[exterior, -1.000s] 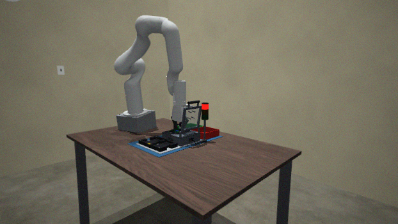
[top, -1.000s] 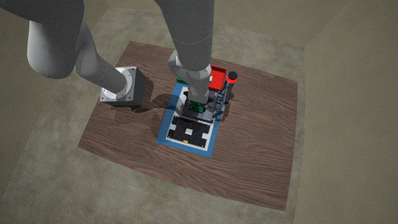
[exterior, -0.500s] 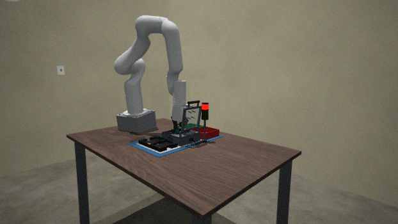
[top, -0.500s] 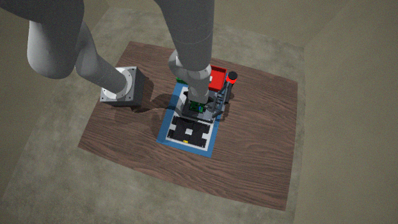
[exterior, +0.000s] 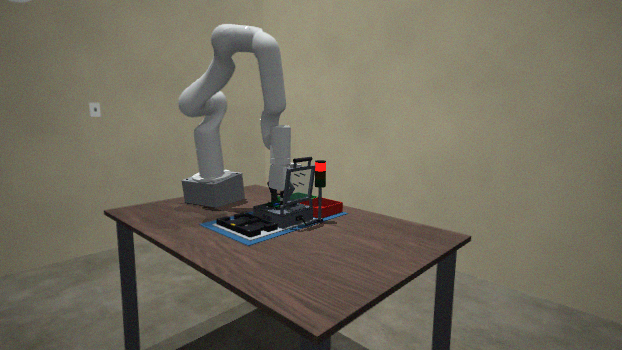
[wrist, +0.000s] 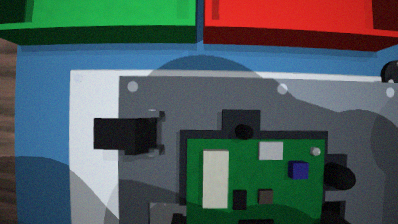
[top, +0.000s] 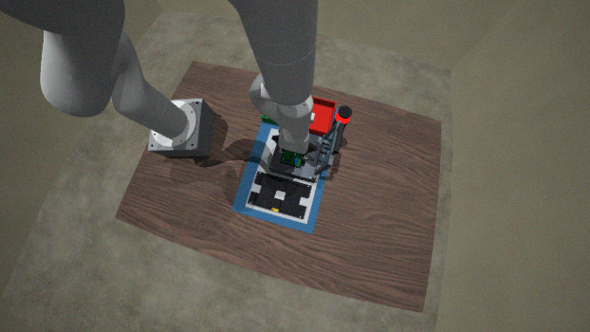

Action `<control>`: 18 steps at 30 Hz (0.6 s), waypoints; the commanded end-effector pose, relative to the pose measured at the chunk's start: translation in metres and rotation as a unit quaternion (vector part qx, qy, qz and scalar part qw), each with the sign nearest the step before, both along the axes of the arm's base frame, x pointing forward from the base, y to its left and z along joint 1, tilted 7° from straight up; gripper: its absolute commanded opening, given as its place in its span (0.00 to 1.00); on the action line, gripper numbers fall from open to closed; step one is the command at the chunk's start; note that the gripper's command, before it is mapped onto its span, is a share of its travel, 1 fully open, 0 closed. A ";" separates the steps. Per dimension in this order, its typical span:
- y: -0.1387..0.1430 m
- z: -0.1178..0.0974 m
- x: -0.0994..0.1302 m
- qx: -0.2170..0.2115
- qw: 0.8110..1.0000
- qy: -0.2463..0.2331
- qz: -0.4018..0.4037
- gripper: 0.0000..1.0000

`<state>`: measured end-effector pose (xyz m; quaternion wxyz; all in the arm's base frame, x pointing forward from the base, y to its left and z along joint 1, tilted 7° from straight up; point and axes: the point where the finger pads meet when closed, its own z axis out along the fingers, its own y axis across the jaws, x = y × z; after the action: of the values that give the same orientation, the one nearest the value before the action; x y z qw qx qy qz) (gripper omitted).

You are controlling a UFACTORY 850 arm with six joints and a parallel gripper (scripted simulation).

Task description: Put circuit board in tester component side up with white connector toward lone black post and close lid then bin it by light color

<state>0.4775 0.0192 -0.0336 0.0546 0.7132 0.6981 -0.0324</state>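
Note:
The green circuit board (wrist: pixel 255 175) (top: pixel 288 157) lies flat in the grey tester (wrist: pixel 200 95) (top: pixel 309 170) (exterior: pixel 282 215), component side up. Its white connector (wrist: pixel 216 178) is on the side toward a lone black post (wrist: pixel 125 134). My gripper (top: pixel 290 161) (exterior: pixel 274 196) reaches straight down onto the board. Its fingers stand wide on the board's edges and are mostly out of the wrist view. The tester's lid (exterior: pixel 300 180) (top: pixel 327 144) stands open. The signal light (top: pixel 344 115) (exterior: pixel 320 166) glows red. The red bin (wrist: pixel 290 15) (top: pixel 322 114) (exterior: pixel 327 206) and green bin (wrist: pixel 100 15) sit just behind the tester.
The black tray (top: pixel 284 194) (exterior: pixel 245 223) lies in front of the tester on the blue mat (top: pixel 242 190) (wrist: pixel 40 100). The arm's base (top: pixel 182 130) (exterior: pixel 212 189) stands at the table's back left. The upright lid and light pole stand close to the right of my wrist.

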 end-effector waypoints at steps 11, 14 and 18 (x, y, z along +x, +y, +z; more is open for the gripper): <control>0.000 0.000 0.001 0.000 1.000 -0.001 0.000 0.79; 0.000 0.001 0.001 0.000 1.000 -0.001 0.000 0.79; 0.000 0.002 0.001 0.000 1.000 -0.001 0.000 0.79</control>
<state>0.4774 0.0192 -0.0335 0.0544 0.7132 0.6981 -0.0325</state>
